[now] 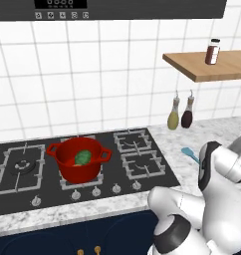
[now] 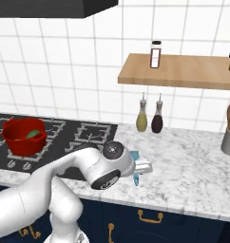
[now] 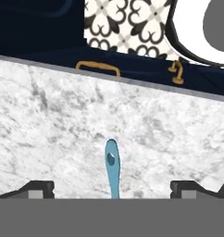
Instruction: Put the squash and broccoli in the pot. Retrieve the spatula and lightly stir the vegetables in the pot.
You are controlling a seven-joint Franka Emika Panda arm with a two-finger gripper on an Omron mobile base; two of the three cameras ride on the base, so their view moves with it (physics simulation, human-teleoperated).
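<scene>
I have the arm bent low over the marble counter (image 2: 193, 166) to the right of the hob (image 1: 67, 164), with the hand out past the elbow. In the hand view the gripper (image 3: 112, 187) hangs above the counter with its two dark tips set far apart, one at each side of the picture, so I read it as wide open and holding nothing.

The spatula (image 3: 112, 169) lies flat on the marble between those tips, touching neither. Its light-blue handle, with a small hole near the rounded end, runs toward the front edge of the counter. From the left base camera I see its blade end (image 1: 189, 154) on the counter just right of the hob, the rest hidden behind the arm. From the right base camera a bit of blue (image 2: 135, 178) peeks out below the wrist.

The pot (image 1: 78, 158) sits on a near burner at the middle of the hob, well apart from the gripper. The broccoli (image 1: 83, 157) rests inside it as a green clump. I can't make out the squash

Two bottles (image 2: 149, 118) stand against the tiled wall under a wooden shelf (image 2: 183, 71)
</scene>
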